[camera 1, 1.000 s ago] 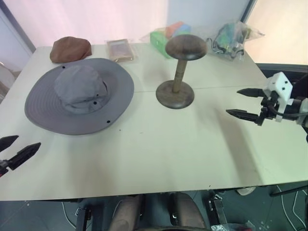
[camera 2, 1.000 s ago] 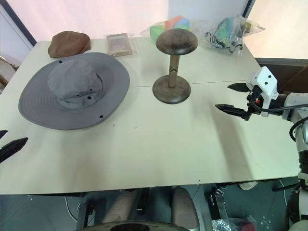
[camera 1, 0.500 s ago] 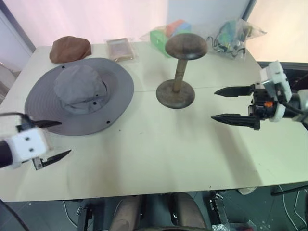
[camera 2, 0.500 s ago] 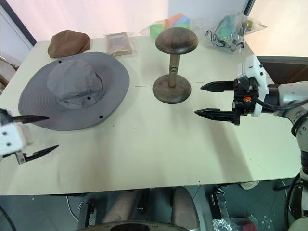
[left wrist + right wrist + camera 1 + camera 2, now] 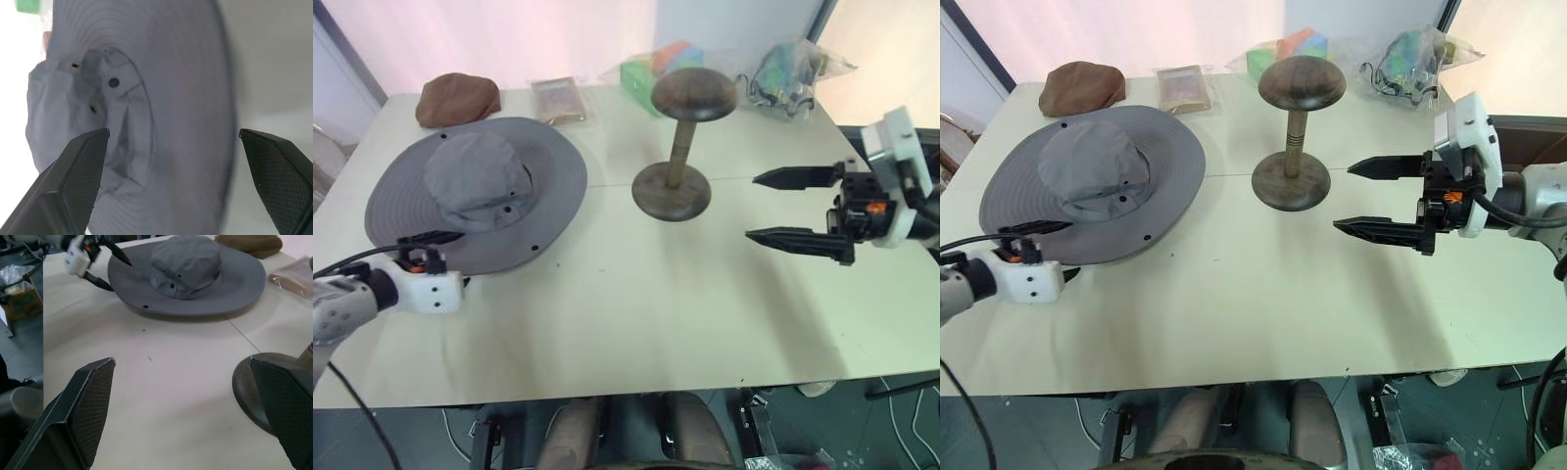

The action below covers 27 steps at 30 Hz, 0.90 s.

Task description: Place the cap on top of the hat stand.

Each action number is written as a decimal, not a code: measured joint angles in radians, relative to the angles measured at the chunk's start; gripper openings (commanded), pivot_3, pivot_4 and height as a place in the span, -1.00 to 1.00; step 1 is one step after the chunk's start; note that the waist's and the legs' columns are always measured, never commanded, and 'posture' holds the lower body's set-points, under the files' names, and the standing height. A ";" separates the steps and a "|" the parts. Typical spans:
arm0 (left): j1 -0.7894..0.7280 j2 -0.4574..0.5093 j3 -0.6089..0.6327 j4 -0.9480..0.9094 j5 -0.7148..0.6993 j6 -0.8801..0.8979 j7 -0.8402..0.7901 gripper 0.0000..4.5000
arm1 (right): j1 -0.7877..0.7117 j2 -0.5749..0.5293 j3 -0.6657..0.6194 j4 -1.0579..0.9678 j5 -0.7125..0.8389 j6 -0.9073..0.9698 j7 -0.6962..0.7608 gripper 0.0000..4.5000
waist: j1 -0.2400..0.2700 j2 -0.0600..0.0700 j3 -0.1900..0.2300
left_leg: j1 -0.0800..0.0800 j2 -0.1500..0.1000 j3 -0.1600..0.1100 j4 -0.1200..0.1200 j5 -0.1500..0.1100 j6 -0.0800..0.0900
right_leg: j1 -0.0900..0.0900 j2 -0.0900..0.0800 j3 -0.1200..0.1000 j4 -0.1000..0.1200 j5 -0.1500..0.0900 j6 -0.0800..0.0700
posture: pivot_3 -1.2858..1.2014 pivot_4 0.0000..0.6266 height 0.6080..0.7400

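Lying flat, the cap has its near brim between the wide-open left pincer's fingers.

Bright backlight from the far windows, soft shadows, blurred left wrist view

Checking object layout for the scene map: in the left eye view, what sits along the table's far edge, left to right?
Brown flat cap → flat clear packet with brown contents → green and orange blocks in a clear bag → clear bag with dark cables.
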 measured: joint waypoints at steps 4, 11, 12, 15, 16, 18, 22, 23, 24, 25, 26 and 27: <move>-0.104 -0.036 -0.090 0.125 0.080 -0.016 0.105 1.00 | -0.006 0.002 -0.011 -0.011 0.024 0.007 -0.035 0.99 | 0.001 0.000 0.000 | 0.000 0.000 0.000 0.003 0.000 0.000 | 0.000 0.000 0.000 0.003 0.001 0.002 | 0.03 -0.52 0.92; -0.237 -0.074 -0.173 0.259 0.143 -0.006 0.224 0.75 | -0.006 -0.001 -0.029 -0.031 0.053 0.019 -0.069 1.00 | 0.006 0.000 0.000 | 0.000 0.000 0.000 0.005 0.000 0.000 | 0.001 0.000 0.000 0.003 0.003 0.005 | 0.03 -0.52 0.92; -0.253 -0.077 -0.184 0.272 0.148 -0.005 0.232 0.60 | -0.005 -0.002 -0.031 -0.032 0.054 0.019 -0.072 1.00 | 0.008 0.000 0.000 | 0.000 0.000 0.000 0.005 0.000 0.000 | 0.001 0.000 0.000 0.003 0.003 0.005 | 0.03 -0.52 0.92; -0.286 -0.088 -0.202 0.289 0.147 -0.004 0.243 -0.09 | -0.003 -0.005 -0.037 -0.032 0.058 0.020 -0.081 1.00 | 0.017 0.000 0.000 | 0.000 0.000 0.000 0.005 0.000 0.000 | 0.001 0.000 0.000 0.003 0.003 0.005 | 0.03 -0.52 0.92; -0.293 -0.095 -0.205 0.289 0.137 -0.003 0.242 -0.28 | -0.003 -0.011 -0.037 -0.032 0.060 0.021 -0.085 1.00 | 0.020 0.000 0.000 | 0.000 0.000 0.000 0.005 0.000 0.000 | 0.001 0.000 0.000 0.003 0.003 0.005 | 0.03 -0.52 0.92; -0.306 -0.104 -0.205 0.289 0.110 0.004 0.232 -0.79 | -0.003 -0.018 -0.044 -0.031 0.073 0.034 -0.095 1.00 | 0.021 0.000 0.000 | 0.000 0.000 0.000 0.005 0.000 0.000 | 0.001 0.000 0.000 0.003 0.003 0.005 | 0.03 -0.52 0.92; -0.341 -0.114 -0.205 0.287 0.053 0.023 0.189 -0.98 | -0.003 -0.027 -0.073 -0.026 0.113 0.076 -0.119 1.00 | 0.023 0.000 0.000 | 0.000 0.000 0.000 0.006 0.000 0.001 | 0.001 0.000 0.000 0.003 0.003 0.005 | 0.03 -0.52 0.92; -0.357 -0.122 -0.204 0.281 0.031 0.038 0.173 -0.98 | -0.002 -0.030 -0.080 -0.027 0.113 0.076 -0.126 1.00 | 0.024 0.000 0.000 | 0.000 0.000 0.000 0.006 0.000 0.001 | 0.002 0.000 0.000 0.003 0.003 0.005 | 0.03 -0.52 0.92; -0.382 -0.139 -0.201 0.267 -0.001 0.073 0.155 -0.98 | -0.001 -0.032 -0.090 -0.027 0.107 0.071 -0.135 1.00 | 0.025 -0.001 0.000 | 0.000 -0.001 0.000 0.007 0.000 0.001 | 0.002 0.000 0.000 0.003 0.003 0.005 | 0.03 -0.52 0.92; -0.414 -0.161 -0.195 0.245 -0.040 0.122 0.132 -0.98 | -0.001 -0.033 -0.099 -0.027 0.101 0.064 -0.146 1.00 | 0.027 -0.001 0.000 | -0.001 -0.001 0.000 0.007 0.000 0.001 | 0.002 0.000 -0.001 0.003 0.003 0.006 | 0.03 -0.52 0.92; -0.453 -0.182 -0.191 0.217 -0.084 0.177 0.106 -0.98 | 0.003 -0.036 -0.108 -0.027 0.093 0.058 -0.155 1.00 | 0.028 -0.002 0.000 | -0.001 -0.001 -0.001 0.008 0.000 0.001 | 0.002 0.000 -0.001 0.003 0.003 0.006 | 0.03 -0.52 0.92; -0.495 -0.199 -0.181 0.188 -0.129 0.235 0.082 -0.98 | 0.008 -0.040 -0.114 -0.027 0.085 0.055 -0.162 1.00 | 0.027 -0.002 0.000 | -0.001 -0.001 -0.001 0.009 0.000 0.001 | 0.002 0.000 -0.001 0.003 0.004 0.006 | 0.03 -0.52 0.92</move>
